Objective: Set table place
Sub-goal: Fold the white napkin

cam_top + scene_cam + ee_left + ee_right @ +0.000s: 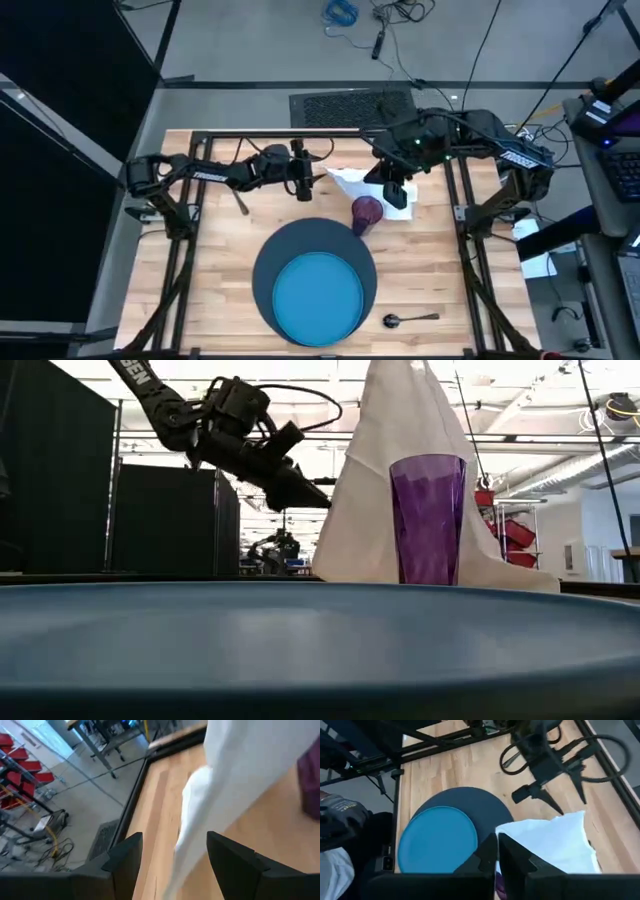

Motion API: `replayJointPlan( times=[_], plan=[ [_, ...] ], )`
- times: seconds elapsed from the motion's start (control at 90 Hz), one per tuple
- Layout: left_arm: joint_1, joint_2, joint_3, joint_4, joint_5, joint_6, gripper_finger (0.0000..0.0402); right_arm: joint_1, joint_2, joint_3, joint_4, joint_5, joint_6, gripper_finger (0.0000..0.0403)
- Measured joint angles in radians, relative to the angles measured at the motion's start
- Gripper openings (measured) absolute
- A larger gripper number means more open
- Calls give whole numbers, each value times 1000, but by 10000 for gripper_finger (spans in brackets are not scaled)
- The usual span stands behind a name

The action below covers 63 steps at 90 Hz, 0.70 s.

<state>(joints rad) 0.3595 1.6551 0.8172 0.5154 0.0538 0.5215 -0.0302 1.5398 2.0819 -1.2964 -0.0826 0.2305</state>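
My right gripper [497,847] is shut on the white napkin [385,192] at the far middle of the table [215,250]. The napkin hangs as a tall cone [400,450] with its lower end on the wood. The purple cup [366,213] stands upright just in front of it. My left gripper [303,186] is open and points at the napkin's left edge, with its fingers [125,865] on either side of the hanging cloth [200,820]; I cannot tell whether they touch it. The blue plate [318,297] lies on the dark charger [275,245] at the near middle. My right gripper pinches the napkin's top [512,837] between its two shut fingers, coming from above and pointing down. One layer or several, I cannot tell. The cloth hangs below the fingers and spreads out, and its lower end [500,575] rests on the table.
A dark spoon [410,319] lies to the right of the charger near the front edge. Another dark utensil [240,203] lies at the far left, under my left arm. A black frame [250,135] runs along the table's edges.
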Motion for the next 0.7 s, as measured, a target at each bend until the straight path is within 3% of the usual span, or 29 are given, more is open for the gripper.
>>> replayJointPlan(
  times=[0.7],
  plan=[
    [-4,43,22,-171,151,-19,206,25,-28,-1,25,10,9,0]
  ],
)
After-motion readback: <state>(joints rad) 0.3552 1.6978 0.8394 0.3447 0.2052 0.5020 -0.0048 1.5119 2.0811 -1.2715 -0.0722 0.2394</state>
